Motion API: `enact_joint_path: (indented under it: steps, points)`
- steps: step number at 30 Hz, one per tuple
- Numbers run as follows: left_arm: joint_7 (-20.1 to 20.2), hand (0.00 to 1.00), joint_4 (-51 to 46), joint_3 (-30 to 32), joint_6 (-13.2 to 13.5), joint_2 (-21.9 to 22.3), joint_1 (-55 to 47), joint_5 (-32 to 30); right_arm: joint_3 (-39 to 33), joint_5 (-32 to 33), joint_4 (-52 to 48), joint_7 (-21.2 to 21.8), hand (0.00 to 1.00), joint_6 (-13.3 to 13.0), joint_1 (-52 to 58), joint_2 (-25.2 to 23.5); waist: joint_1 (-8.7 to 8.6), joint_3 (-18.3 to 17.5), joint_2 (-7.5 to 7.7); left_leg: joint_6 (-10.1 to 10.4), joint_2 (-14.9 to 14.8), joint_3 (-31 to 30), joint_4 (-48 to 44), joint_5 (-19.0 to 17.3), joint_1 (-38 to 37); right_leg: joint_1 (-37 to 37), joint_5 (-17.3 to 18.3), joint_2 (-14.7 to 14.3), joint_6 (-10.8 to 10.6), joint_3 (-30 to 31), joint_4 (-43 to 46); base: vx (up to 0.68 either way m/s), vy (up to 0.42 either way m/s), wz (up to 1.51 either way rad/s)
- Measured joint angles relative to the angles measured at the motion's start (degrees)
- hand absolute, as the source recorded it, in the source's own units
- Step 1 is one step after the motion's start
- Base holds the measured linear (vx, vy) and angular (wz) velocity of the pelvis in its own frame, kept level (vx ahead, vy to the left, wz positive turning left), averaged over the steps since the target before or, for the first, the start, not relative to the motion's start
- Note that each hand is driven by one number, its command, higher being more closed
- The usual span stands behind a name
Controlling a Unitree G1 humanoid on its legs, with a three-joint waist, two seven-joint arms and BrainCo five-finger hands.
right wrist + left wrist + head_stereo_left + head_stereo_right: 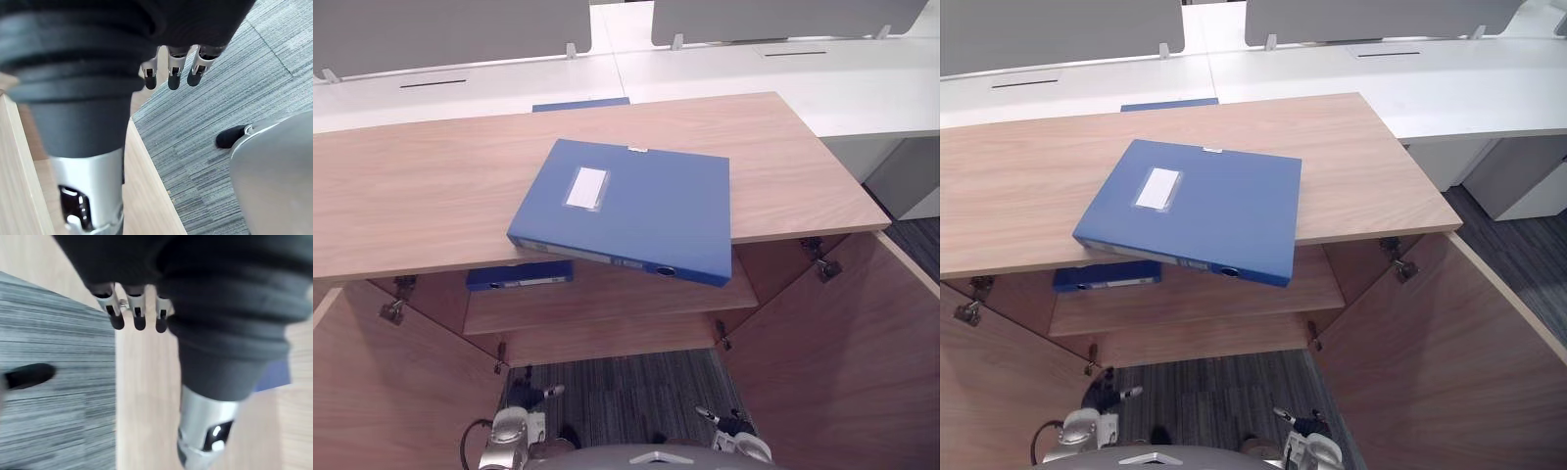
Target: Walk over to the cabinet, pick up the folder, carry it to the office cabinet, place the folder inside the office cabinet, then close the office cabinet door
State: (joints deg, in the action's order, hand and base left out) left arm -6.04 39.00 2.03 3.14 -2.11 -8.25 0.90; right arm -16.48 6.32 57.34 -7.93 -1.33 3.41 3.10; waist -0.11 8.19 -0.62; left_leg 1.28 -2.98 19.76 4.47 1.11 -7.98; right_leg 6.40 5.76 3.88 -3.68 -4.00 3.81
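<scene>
2 open doors [842, 362] flank a shelf [641, 297], free beside its blue folder [519, 277].

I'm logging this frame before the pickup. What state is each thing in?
Folder: closed, flat on cabinet top, overhanging its front edge.
Second folder: lying on inner shelf.
Cabinet doors: both open.
Left hand: open, empty, hanging low.
Right hand: open, empty, hanging low.

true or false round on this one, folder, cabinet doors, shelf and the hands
1. The blue folder lies on the cabinet top, overhanging its front edge. True.
2. Both cabinet doors are shut. False: the left door and right door stand open.
3. The inner shelf is bare. False: a second folder lies on it.
4. The right hand grips the blue folder. False: it hangs open over the carpet.
5. The left hand holds nothing. True.
</scene>
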Motion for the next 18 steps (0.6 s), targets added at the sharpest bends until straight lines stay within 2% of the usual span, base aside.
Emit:
enact_joint_path:
  steps: [3, 5, 10, 14, 18]
  points:
    - [-0.23, 0.00, -14.56, -0.08, 1.72, -0.26, -4.25, 0.11, 0.67, 0.04, -0.38, -0.10, 0.00, -0.20, 0.22, 0.09, 0.10, -0.02, 0.00, -0.70, 0.83, -1.14, 0.25, 0.46, 1.02, -0.61, -0.18, 0.76, -0.35, -0.55, -0.35, -0.09, 0.031, 0.12]
    - [-0.38, 0.00, -20.89, -0.06, 2.81, -0.26, -6.26, 1.05, 0.69, 0.04, -0.74, -0.10, 0.00, -0.22, 0.50, 0.10, 0.21, -0.09, -0.04, -0.79, 1.37, -1.60, 0.37, 0.40, 0.99, -0.41, -0.08, 1.23, -0.34, -0.84, -0.38, -0.05, 0.048, 0.11]
    - [-1.01, 0.00, -31.18, -0.35, 4.08, -0.33, -10.33, 3.48, 1.99, 0.03, -2.47, -0.08, 0.00, -0.24, 1.60, 0.05, 0.98, -0.14, -0.01, -1.37, 2.02, -2.31, 0.35, 0.53, 1.02, -0.09, -0.38, 1.92, -1.10, -1.36, -0.48, 0.00, 0.036, 0.08]
    - [-1.22, 0.00, -40.94, -0.91, 6.67, -1.39, -12.01, 4.08, 2.91, 0.01, -2.47, -0.05, 0.00, -0.24, 1.90, -0.20, 1.85, -0.60, 0.00, -1.39, 2.13, -2.67, 0.07, 0.54, 0.62, 0.71, -0.50, 1.94, -1.20, -1.75, -0.86, 0.03, 0.006, 0.04]
    - [-1.33, 0.00, -45.82, -0.95, 8.53, -1.33, -12.82, 4.11, 3.07, 0.01, -2.49, -0.05, 0.00, -0.27, 1.95, -0.26, 1.85, -0.93, -0.09, -1.39, 2.13, -3.52, 0.13, 0.53, -0.14, 2.09, -0.47, 1.92, -1.07, -2.61, -1.08, 0.02, -0.018, 0.09]
